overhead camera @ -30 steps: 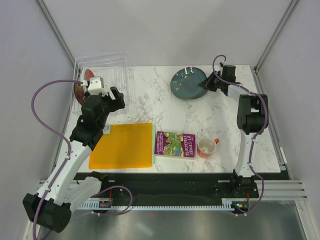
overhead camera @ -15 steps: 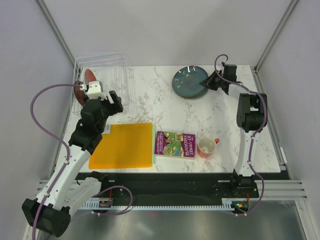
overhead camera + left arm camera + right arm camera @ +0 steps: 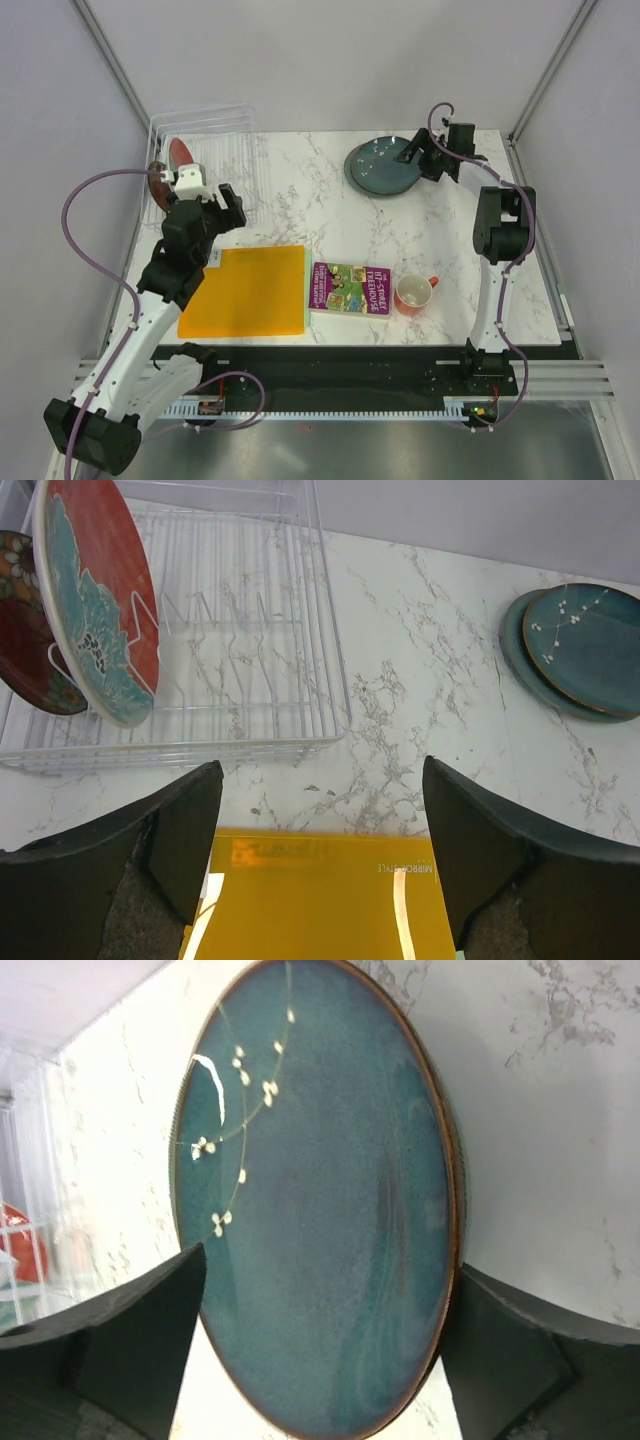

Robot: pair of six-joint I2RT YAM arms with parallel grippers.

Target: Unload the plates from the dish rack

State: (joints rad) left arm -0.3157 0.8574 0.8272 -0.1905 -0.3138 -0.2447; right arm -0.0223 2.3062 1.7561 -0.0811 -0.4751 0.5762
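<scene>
1. Top external view, near edge: orange mat (image 3: 245, 290), book (image 3: 351, 288) and mug (image 3: 412, 293) sit in a row. None are task items.
2. Left gripper (image 3: 230, 200) hovers over the marble btwn mat and dish rack (image 3: 215, 135), jaws spread wide, nothing held. Left wrist view agrees: fingers (image 3: 120, 870) are well apart w/ bare table and the mat's far edge btwn them.
3. Rack is at the far-left corner. Two plates stand on edge in its prongs at the left end: red-and-teal plate (image 3: 100, 600), and touching or just behind it, dark red plate (image 3: 25, 645). Can't tell which prong row each sits in.
4. Far right: speckled teal plate (image 3: 383, 165) lies flat on grey-green plate (image 3: 510, 645), stacked on the marble, well apart from the rack. Right gripper (image 3: 415, 155) is at the stack's right rim, jaws released. In the right wrist view its fingers (image 3: 120, 1350) frame the plate w/o pinching it.
5. Step, as I judge it: approx half done, w/ two plates out and two in the rack. Left arm isn't lined up for the next pick yet.
6. Next move prob needs the left gripper to go left, fwd and down so the jaws straddle the red-and-teal plate's top rim, clamp, then lift straight up clear of the prongs before swinging. Watch for snagging the dark red plate beside it.
</scene>
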